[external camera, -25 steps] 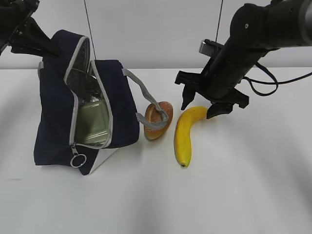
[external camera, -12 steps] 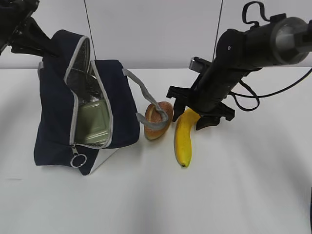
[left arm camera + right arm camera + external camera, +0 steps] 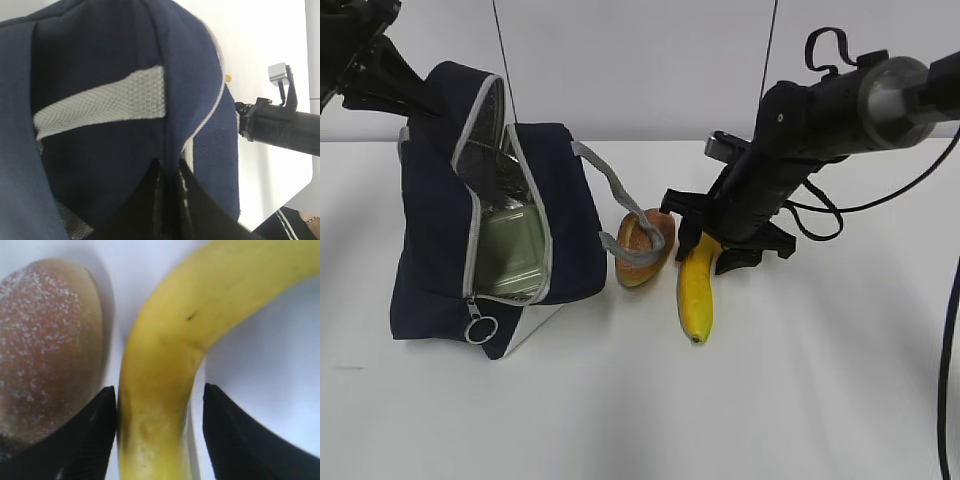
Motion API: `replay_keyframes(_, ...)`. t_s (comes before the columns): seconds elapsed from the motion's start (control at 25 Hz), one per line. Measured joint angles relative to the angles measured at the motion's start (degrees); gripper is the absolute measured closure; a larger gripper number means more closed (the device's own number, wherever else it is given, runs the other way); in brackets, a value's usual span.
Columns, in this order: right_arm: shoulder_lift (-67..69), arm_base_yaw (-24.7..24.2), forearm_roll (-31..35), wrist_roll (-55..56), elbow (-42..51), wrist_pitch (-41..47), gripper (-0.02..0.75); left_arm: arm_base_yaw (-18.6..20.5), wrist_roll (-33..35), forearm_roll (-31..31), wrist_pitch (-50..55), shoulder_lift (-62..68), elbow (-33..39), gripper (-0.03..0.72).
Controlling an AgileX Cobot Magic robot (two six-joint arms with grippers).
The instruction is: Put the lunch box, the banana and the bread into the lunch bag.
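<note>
Your right gripper (image 3: 710, 244) is down over the upper end of the curved yellow banana (image 3: 696, 290), fingers spread, one black pad (image 3: 85, 440) on each side of the fruit. In the right wrist view the left pad looks to be touching the peel while a gap shows beside the right one, so it has not closed on the fruit. The banana lies on the white table (image 3: 800, 400), just beside the golden-brown oval bread roll (image 3: 642, 245), which has the grey strap handle (image 3: 620, 205) of the boxy navy-blue fabric lunch bag (image 3: 430, 230) draped over it. That bag stands unzipped, and you can see the sage-green lid of the lunch box (image 3: 510, 250) inside against the silver lining. Your left gripper (image 3: 167, 207) pinches the bag's navy fabric at the top, though the close view there is poor.
</note>
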Motion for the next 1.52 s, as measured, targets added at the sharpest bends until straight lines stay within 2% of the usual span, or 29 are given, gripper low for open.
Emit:
replay_keyframes(0.16,0.1,0.0,0.1,-0.4,0.0,-0.9,0.319,0.0,0.0,0.0,0.0,0.0,0.0,0.703)
replay_keyframes(0.36,0.1,0.0,0.2,-1.2,0.0,-1.3,0.429,0.0,0.0,0.0,0.0,0.0,0.0,0.703)
replay_keyframes(0.6,0.1,0.0,0.2,-2.9,-0.1,-1.1,0.435,0.0,0.0,0.0,0.0,0.0,0.0,0.703)
replay_keyframes(0.76,-0.8,0.0,-1.0,-7.0,-1.9,4.3,0.435,0.0,0.0,0.0,0.0,0.0,0.0,0.703)
replay_keyframes(1.0,-5.6,0.0,-7.3,-10.6,-10.0,17.5,0.434,0.0,0.0,0.0,0.0,0.0,0.0,0.703)
replay_keyframes(1.12,-8.2,0.0,-8.5,-12.6,-15.8,23.7,0.434,0.0,0.0,0.0,0.0,0.0,0.0,0.703)
replay_keyframes(1.32,-9.3,2.6,-4.2,-17.2,-26.8,29.4,0.434,0.0,0.0,0.0,0.0,0.0,0.0,0.703)
replay_keyframes(1.52,-9.3,9.1,-0.3,-20.7,-30.7,26.7,0.434,0.0,0.0,0.0,0.0,0.0,0.0,0.703)
